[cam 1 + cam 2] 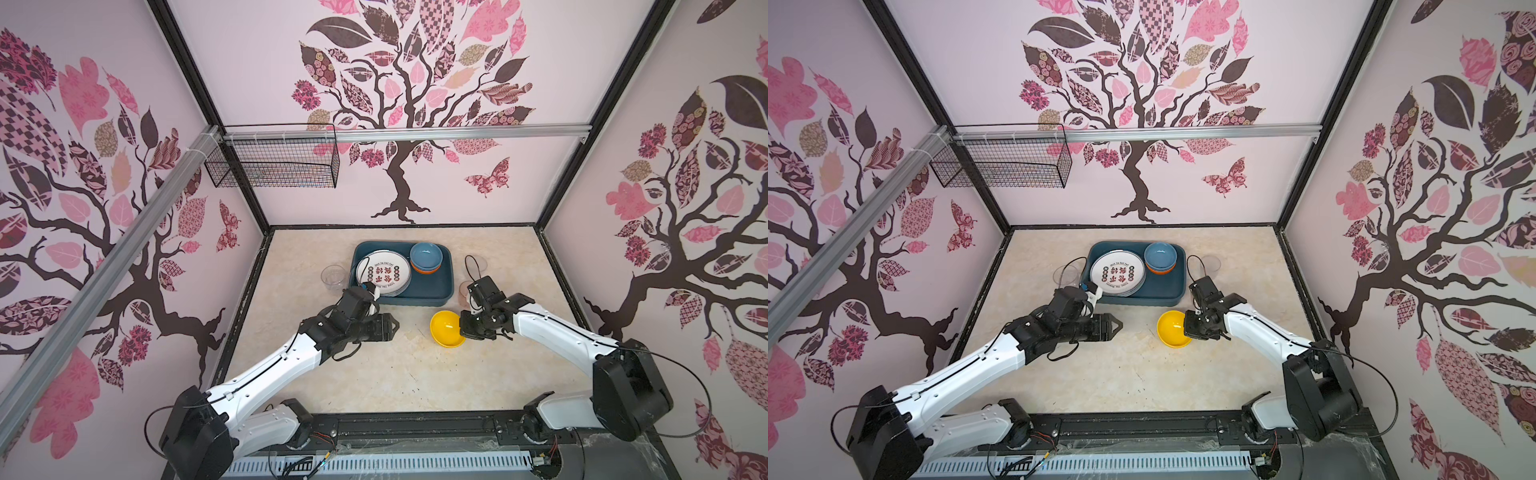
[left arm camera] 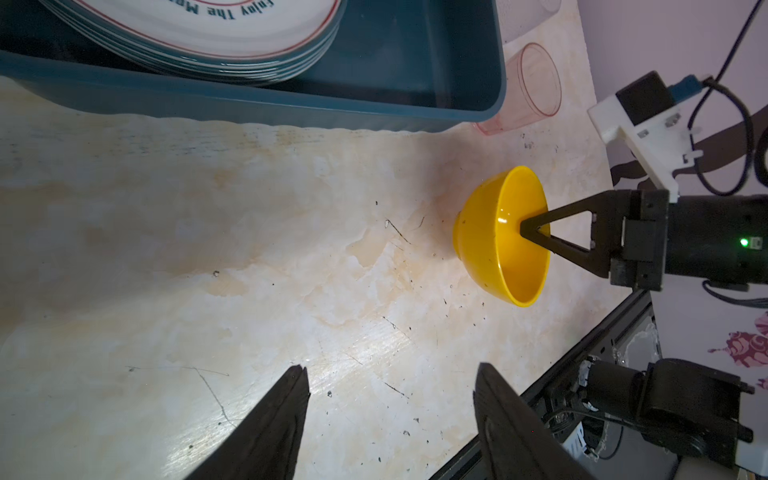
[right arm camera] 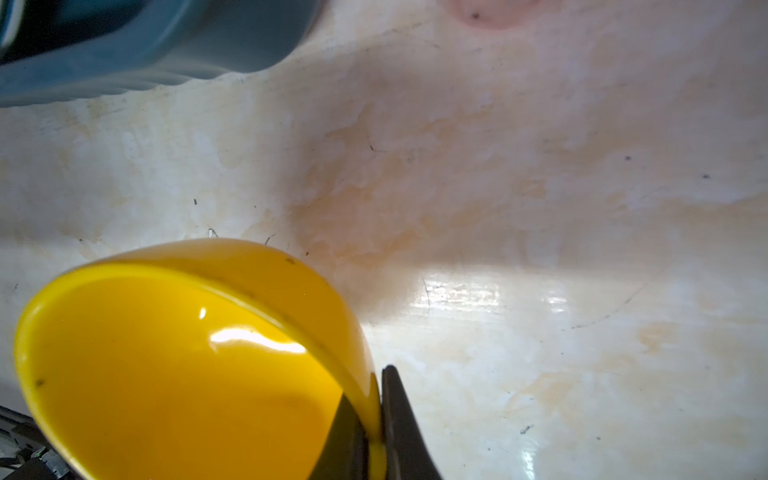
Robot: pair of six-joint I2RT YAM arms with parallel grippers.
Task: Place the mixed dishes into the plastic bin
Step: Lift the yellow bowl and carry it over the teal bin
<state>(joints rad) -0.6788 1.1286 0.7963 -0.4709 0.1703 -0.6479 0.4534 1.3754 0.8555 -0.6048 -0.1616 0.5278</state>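
Pincers face each other low — right pincer [image 1: 461, 327] clenched on yellow bowl [image 1: 444, 331], left pincer [image 1: 394, 328] released.

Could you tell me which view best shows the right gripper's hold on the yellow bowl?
The right wrist view: up close, the right gripper pinches the yellow bowl by its rim. The left wrist view shows that hold from farther off; in both top views it is small.
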